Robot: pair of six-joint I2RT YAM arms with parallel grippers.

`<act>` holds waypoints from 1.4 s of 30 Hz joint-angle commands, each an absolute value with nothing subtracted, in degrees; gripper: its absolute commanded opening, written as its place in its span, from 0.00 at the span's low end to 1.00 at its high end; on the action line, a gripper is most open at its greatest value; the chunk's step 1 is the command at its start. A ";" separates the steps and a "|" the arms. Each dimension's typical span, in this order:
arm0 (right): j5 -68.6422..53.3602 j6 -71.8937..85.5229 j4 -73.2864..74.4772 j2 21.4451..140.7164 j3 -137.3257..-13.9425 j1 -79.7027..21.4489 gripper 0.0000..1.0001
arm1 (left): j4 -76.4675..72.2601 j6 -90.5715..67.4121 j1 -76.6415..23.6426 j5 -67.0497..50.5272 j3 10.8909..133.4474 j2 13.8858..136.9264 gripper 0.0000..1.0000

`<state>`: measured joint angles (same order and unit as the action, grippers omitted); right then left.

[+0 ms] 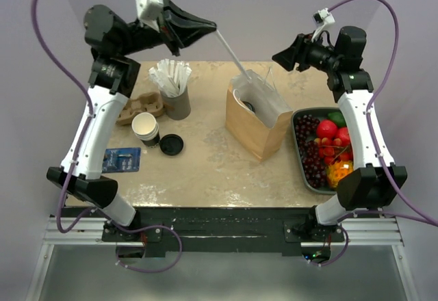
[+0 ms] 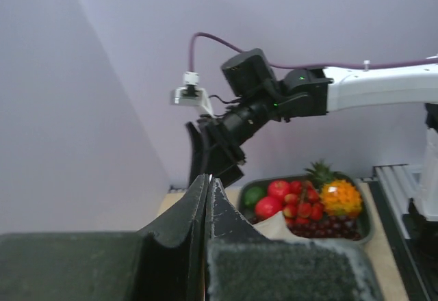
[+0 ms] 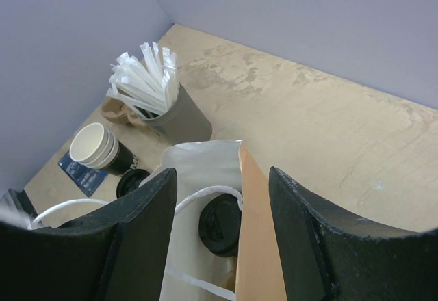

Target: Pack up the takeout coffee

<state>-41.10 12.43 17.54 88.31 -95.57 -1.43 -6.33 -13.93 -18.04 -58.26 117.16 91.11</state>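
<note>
Takeout coffee is found inside the brown paper bag, which stands upright and open near the middle of the table. In the right wrist view its round black lid is seen low down in the bag, with the white lining and a white handle around it. The main step, getting the cup into the bag, is therefore judged to be done.

A wrapped straw is the item in hand. It is pinched at its upper end by the left gripper, whose fingers are seen pressed together in the left wrist view, and it slants down toward the bag's mouth. Its lower end reaches the rim beside the handles, but whether it is inside the bag cannot be told from above.

The right gripper is held over the bag with its fingers well apart and nothing between them. No contact with the bag is seen.

What is left is judged to be little. The straw has to be lowered into the bag and let go beside the cup, and both arms have to be drawn clear. Whether the bag's top is meant to be closed cannot be told.

The holder of spare straws, the stack of lidless cups and the loose black lid are set on the left of the table, well apart from the bag. None of them is taken to belong to what remains.
</note>
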 commanded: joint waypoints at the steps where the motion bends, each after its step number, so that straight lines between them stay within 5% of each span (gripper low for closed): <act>1: -39.29 12.92 15.82 84.64 -97.82 -1.14 0.59 | -6.60 -14.16 -24.24 -59.77 115.31 94.04 0.00; 10: -38.76 12.22 15.82 81.13 -95.81 -0.97 0.60 | -1.68 -10.38 -32.42 -58.01 111.80 98.35 0.00; 11: -38.50 12.22 15.82 81.04 -95.54 -0.97 0.60 | 1.90 -9.41 -32.95 -57.14 111.71 98.96 0.12; 12: -38.41 11.96 15.91 80.86 -95.36 -0.97 0.60 | 3.15 -8.10 -33.22 -55.13 112.23 99.92 0.37; 16: -37.79 10.55 17.31 80.16 -95.80 -0.97 0.60 | 6.66 -4.93 -33.22 -50.28 114.95 100.72 0.66; 26: -36.39 3.62 26.70 81.21 -100.36 -0.97 0.70 | 8.51 -0.36 -22.08 -43.61 123.04 100.02 0.80; 29: -32.28 -1.56 33.65 81.13 -104.23 -0.97 0.84 | 12.29 3.15 -16.54 -34.39 121.48 97.83 0.88; 30: -29.04 -0.97 34.01 80.17 -104.50 -0.97 0.99 | 12.83 4.64 -13.83 -30.19 120.51 96.08 0.92; 34: -8.85 1.93 32.00 78.14 -104.50 -0.97 0.99 | 13.97 7.11 -8.36 -20.23 113.75 91.24 0.99; 42: 4.98 1.22 34.80 84.18 -120.09 -1.14 0.99 | 12.84 5.98 -0.98 -0.19 107.14 86.48 0.99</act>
